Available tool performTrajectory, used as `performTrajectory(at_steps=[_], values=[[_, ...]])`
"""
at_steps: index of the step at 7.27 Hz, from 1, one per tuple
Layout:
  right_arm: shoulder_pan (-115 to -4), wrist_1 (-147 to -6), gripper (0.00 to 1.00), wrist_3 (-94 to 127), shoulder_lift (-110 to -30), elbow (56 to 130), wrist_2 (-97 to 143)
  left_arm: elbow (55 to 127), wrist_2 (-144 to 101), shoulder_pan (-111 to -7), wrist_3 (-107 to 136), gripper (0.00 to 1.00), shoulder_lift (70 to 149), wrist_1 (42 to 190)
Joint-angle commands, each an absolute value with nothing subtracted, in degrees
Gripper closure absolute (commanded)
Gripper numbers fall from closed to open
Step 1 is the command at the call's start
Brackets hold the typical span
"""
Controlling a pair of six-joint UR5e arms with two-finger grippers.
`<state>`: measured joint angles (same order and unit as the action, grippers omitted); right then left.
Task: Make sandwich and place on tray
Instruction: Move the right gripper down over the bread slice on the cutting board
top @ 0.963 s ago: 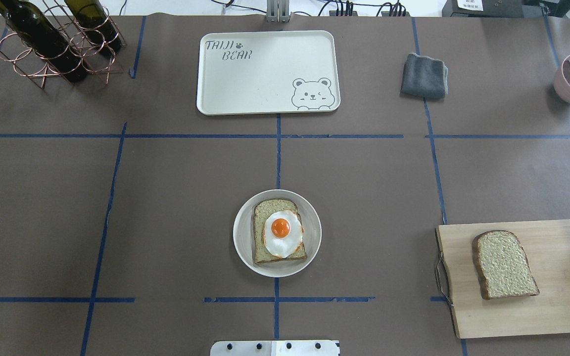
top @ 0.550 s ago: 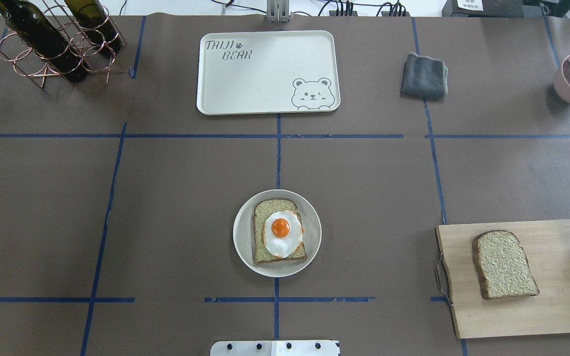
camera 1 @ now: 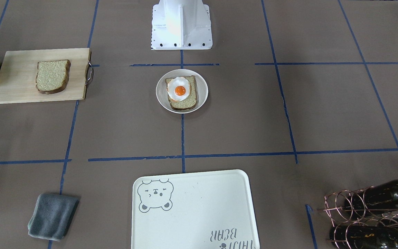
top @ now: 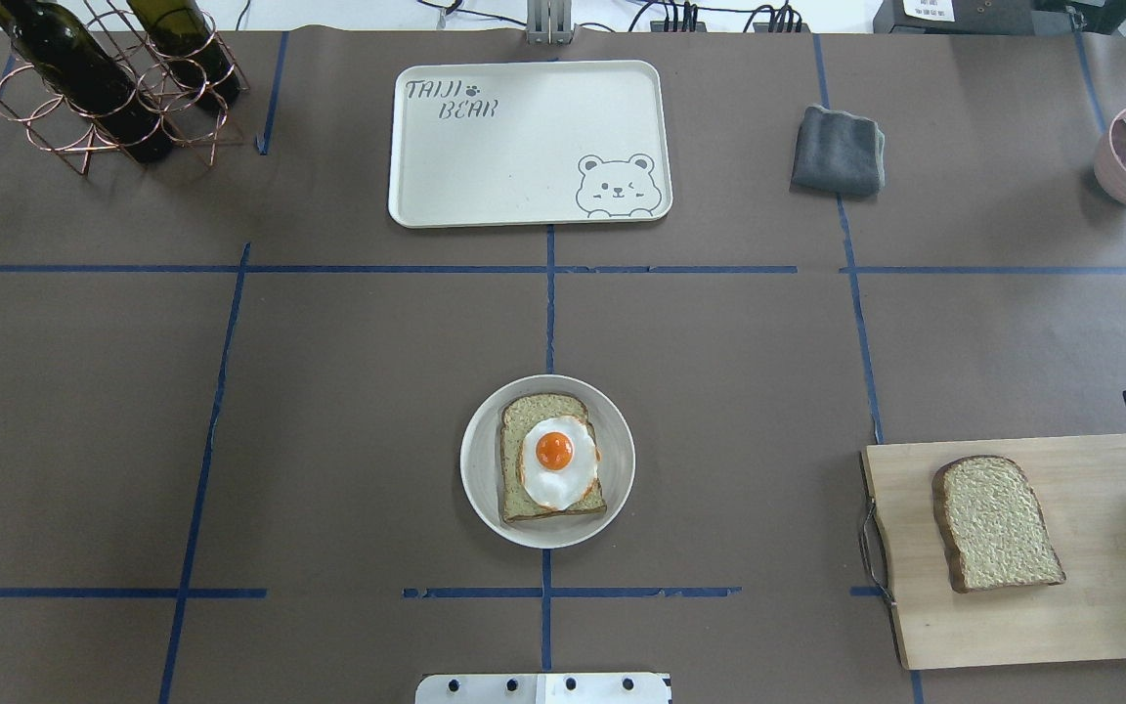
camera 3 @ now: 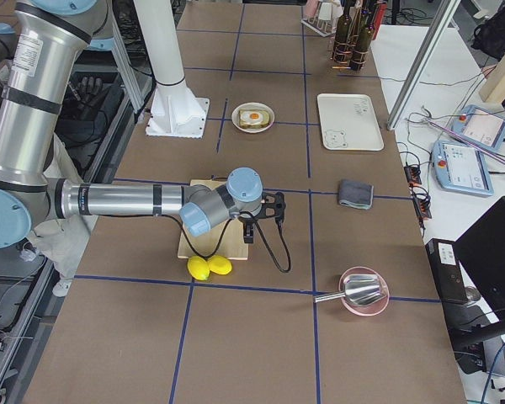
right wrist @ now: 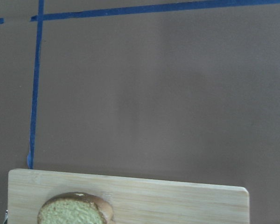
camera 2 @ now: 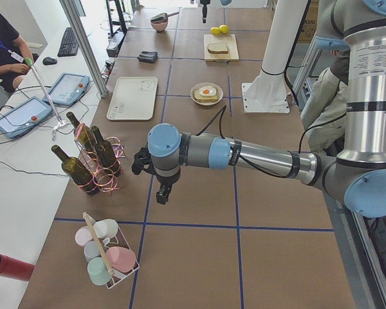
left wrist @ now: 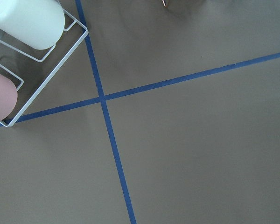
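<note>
Bread slice, tan w/ dark crust, lies flat on round white plate mid-bench. Fried egg sits on it, orange yolk up. 2nd slice lies flat on wooden cutting board, near right. Cream bear-face tray lies flat at far edge, well apart from both.

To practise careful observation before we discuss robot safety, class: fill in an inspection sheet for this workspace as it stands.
Surface: brown table with blue tape grid.
Job's things: fried egg on bread slice on round plate; second bread slice on cutting board; tray holds nothing.
Clutter: wine rack, grey cloth, pink bowl, lemons, cup rack.
End effectors: left end effector over bare table; right end effector near board; open or shut, cannot tell.
Cables: black cables at far table edge.
Surroundings: operator, teach pendants.
</note>
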<state>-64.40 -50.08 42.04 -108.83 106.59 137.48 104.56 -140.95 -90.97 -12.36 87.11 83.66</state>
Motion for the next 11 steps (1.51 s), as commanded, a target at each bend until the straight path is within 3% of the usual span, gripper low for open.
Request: performTrajectory(at_steps=[1, 6, 11], values=[[-50.95, -40.38, 0.0, 58.54, -108.99, 107.4, 126.87, 104.77, -140.98, -90.97, -12.13, 0.0, 87.01, 83.67], [-41.85, -37.62, 0.11, 62.75, -110.83, 106.96, 125.86, 104.77, -141.06, -90.97, -12.13, 0.0, 87.1, 83.67], [-41.22, -35.42, 0.22, 65.83, -111.36, 104.33, 125.86, 104.77, -141.06, -90.97, -12.13, 0.0, 87.1, 83.67]])
